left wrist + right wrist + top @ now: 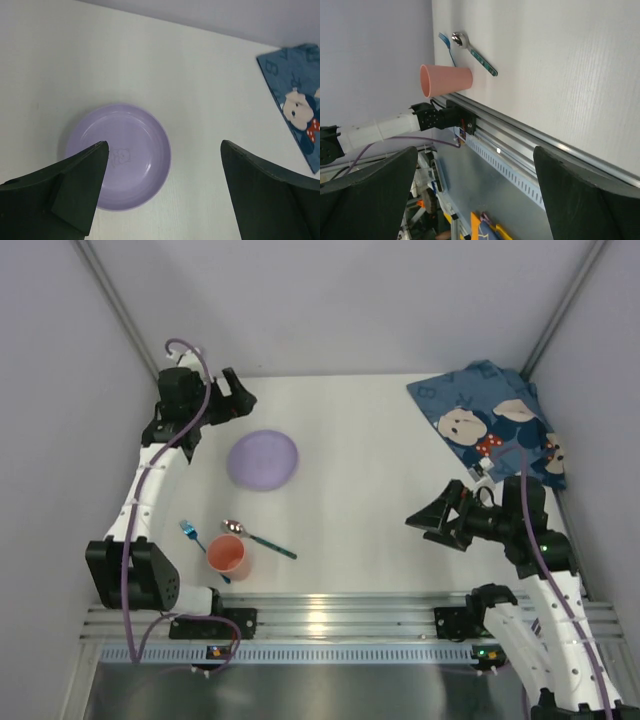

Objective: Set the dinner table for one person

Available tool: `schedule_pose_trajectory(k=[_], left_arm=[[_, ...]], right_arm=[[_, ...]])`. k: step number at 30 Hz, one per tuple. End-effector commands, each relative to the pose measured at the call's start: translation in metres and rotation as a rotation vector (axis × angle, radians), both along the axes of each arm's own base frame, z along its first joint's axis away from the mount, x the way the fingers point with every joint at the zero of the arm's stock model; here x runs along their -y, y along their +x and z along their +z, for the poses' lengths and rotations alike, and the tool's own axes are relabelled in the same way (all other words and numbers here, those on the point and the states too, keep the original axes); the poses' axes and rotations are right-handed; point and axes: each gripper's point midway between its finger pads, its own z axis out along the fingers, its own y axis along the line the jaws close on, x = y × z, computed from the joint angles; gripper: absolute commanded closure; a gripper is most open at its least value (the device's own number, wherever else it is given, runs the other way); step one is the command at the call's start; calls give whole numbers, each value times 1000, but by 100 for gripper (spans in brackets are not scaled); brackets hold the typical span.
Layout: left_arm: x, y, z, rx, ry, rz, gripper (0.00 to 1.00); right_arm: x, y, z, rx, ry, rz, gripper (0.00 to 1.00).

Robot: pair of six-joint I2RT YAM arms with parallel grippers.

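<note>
Top external: the white bench (370, 440) spans the cell. The left arm stretches along its left edge, left end effector (238, 395) just beyond one plate (262, 459). The right arm is folded, right end effector (425, 520) pointing left. One cup (228, 556), one spoon (258, 537), one fork (190, 533) and one placemat (490, 420) lie on the bench.

Left wrist: fingers spread, empty, above the plate.

Right wrist: fingers spread, empty, facing the cup.

Robot lab test cell, plain grey panel walls (350, 300), 2 arms (150, 475) bolted to aluminium rail (340, 615), white tabletop (360, 520)
</note>
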Motion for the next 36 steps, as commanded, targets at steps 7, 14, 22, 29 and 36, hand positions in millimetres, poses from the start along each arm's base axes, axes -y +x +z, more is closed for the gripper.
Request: schedule_pose_trajectory(k=[7,14,22,29,36], left_arm=[[-96,-39,25,8,-99,584,1],[-75,-40,19,-27,-192,386,1],[-49,-34,30,-79,-281,275,1],[-29,-55,-4,-250,-183,251,1],[28,-90,-32,-316,-113,135,1]], right_arm=[[3,44,34,179,-89,-13,0],[5,77,55,202,-137,-27,0],[48,147,36,84,-423,-235,0],[105,274,-15,-175,-662,-338,0],[188,343,-72,-339,-829,-442,0]])
